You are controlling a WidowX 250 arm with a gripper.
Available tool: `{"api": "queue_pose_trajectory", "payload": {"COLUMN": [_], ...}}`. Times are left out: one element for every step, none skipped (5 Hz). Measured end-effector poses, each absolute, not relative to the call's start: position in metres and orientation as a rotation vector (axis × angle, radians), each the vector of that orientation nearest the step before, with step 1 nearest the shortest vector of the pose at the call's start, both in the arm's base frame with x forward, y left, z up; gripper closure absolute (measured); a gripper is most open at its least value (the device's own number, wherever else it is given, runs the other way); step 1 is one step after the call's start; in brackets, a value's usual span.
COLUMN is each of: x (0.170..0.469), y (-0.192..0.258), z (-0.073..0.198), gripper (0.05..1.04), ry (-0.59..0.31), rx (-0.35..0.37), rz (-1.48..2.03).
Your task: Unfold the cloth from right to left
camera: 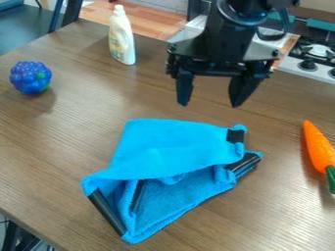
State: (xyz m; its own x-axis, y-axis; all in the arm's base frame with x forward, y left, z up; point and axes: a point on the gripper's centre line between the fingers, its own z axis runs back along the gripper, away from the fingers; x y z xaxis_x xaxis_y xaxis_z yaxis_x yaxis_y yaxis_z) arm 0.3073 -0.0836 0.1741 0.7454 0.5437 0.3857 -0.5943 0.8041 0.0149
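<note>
Clock hours are read around the middle of the view. At the far left, toward ten to eleven o'clock, a dark flat surface (29, 32) stands beyond the brown wood-grain table (59, 137), whose edge slants away; a dark metal frame (18, 240) shows below that edge between seven and eight. On the table at ten sits a bumpy blue berry toy (30, 77) with a green spot. A white bottle (122, 41) stands upright at eleven, with reddish-brown plank floor (154, 17) behind it. The bright blue cloth (173, 147) lies around six, folded and rumpled, its upper layer over a lower one, black strips at its corners. The black arm (242, 29) comes in at one, and its gripper (209, 104) hangs above the table beyond the cloth, fingers spread well apart. A white stove (301, 67) with black knobs is at two; an orange carrot (318, 147) lies at three.
</note>
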Motion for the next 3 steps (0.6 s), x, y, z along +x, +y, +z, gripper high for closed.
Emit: {"api": "queue_pose_trajectory", "payload": {"x": [0.327, 0.344, 0.359], "y": [-0.094, -0.102, -0.109], "z": [0.165, 0.15, 0.131], "gripper": [0.083, 0.083, 0.083], "ry": [-0.363, -0.342, -0.316], "rx": [0.146, 0.162, 0.184], "rz": [0.614, 0.611, 0.605]}}
